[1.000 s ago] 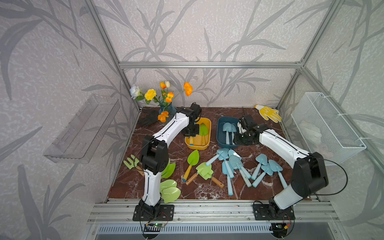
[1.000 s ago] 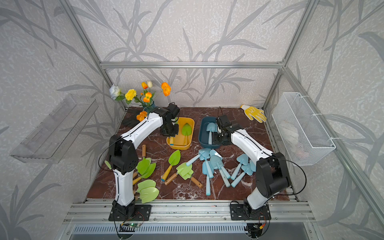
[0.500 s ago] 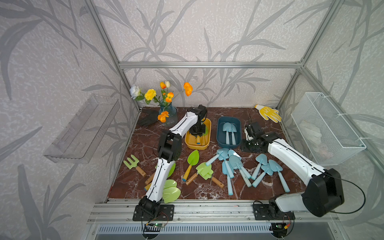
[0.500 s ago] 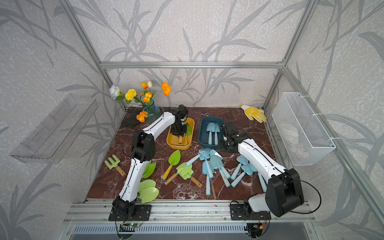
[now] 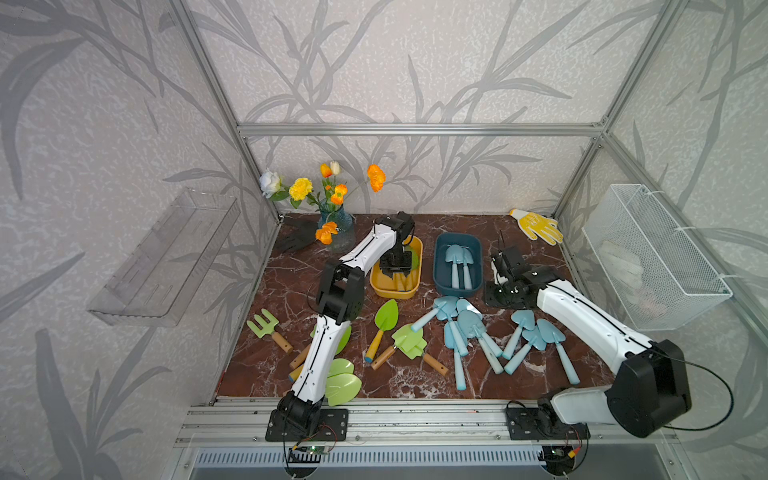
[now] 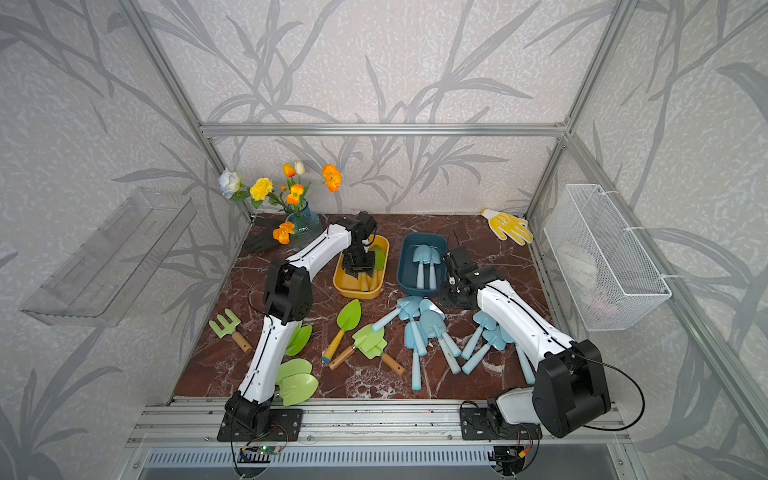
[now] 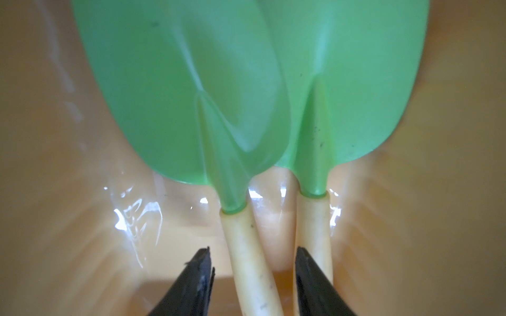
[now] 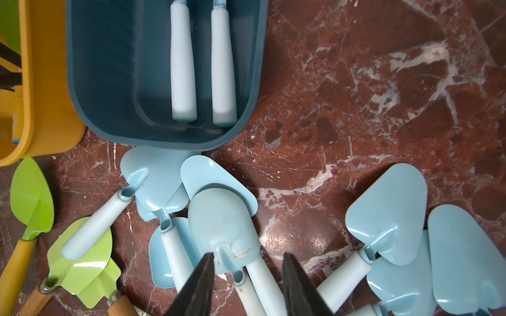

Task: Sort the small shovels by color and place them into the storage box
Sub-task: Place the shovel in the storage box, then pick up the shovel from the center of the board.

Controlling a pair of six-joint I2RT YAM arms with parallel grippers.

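Near the middle of a top view, my left end effector sits low inside the yellow box. The wrist view shows its jaws parted on either side of a cream handle, clear of it and gripping nothing. Two green shovels lie there side by side, blades overlapping.

My right end effector hangs open and empty over the loose blue shovels on the counter, lower right of centre. Two stored blue shovels lie in the blue box.

I judge these shovels light and rigid, with glossy blades that would slip and are too broad for my jaws. The round handle, about midway along, is the place to pinch. In the overlapping pile I would choose the topmost handle, so its neighbours do not drag along.
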